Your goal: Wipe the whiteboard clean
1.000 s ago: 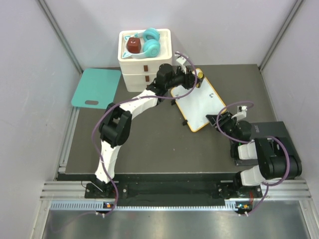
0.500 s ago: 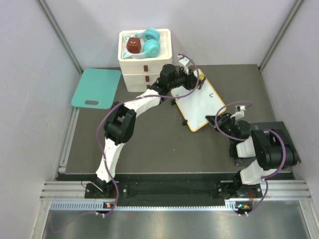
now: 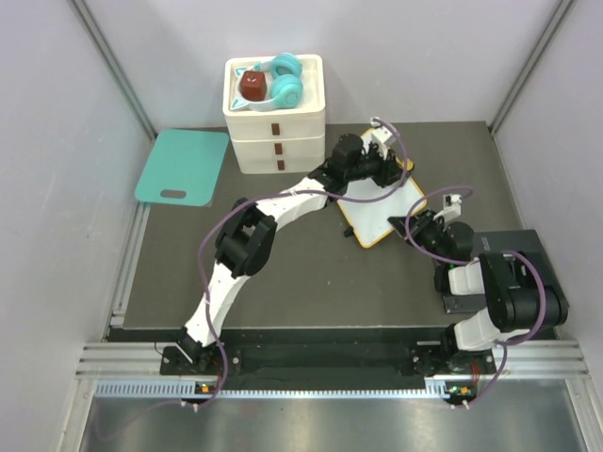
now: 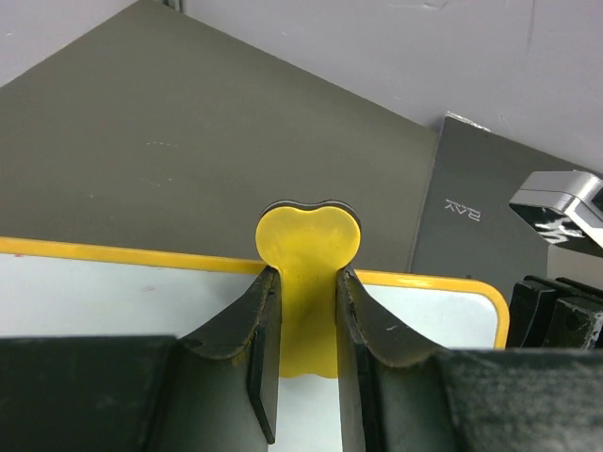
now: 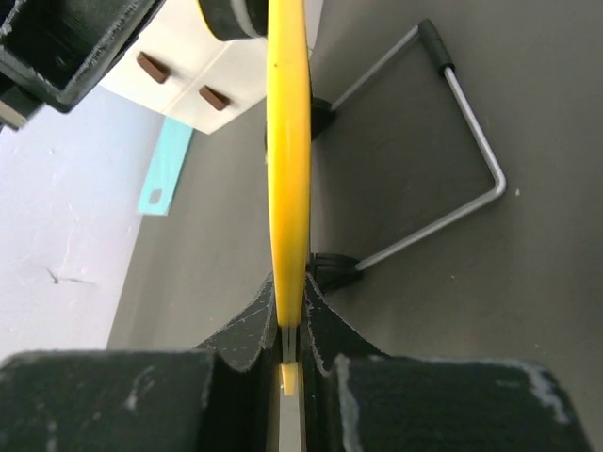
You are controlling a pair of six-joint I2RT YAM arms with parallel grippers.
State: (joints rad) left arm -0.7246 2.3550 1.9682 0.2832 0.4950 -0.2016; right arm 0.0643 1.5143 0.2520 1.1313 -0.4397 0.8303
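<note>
The whiteboard (image 3: 382, 215) stands tilted on a wire stand (image 5: 443, 169) on the dark worktop (image 3: 301, 282), just right of the white drawer unit (image 3: 275, 127) and a little nearer the arm bases than it. Your left arm reaches past the drawer unit's right side to the board's far edge. There the left gripper (image 4: 306, 278) is clenched on a yellow heart-shaped eraser (image 4: 309, 235), whose lobes stick up beyond the fingertips. In the left wrist view the eraser lies over the white face and the orange-yellow rim, though you cannot tell whether it presses on the surface. The stretch of board seen there reads plain white. Your right gripper (image 5: 290, 301) is pinched tight on the board's rim on the side away from the drawer unit, with the board seen edge-on as 1 thin yellow line between the 2 fingers. On top of the drawer unit sit teal headphones (image 3: 285, 80) and a dark red object (image 3: 252, 87). A teal board (image 3: 182, 167) lies flat just left of the drawer unit, and a dark grey pad (image 3: 513, 245) lies well to its right, under your right arm.
</note>
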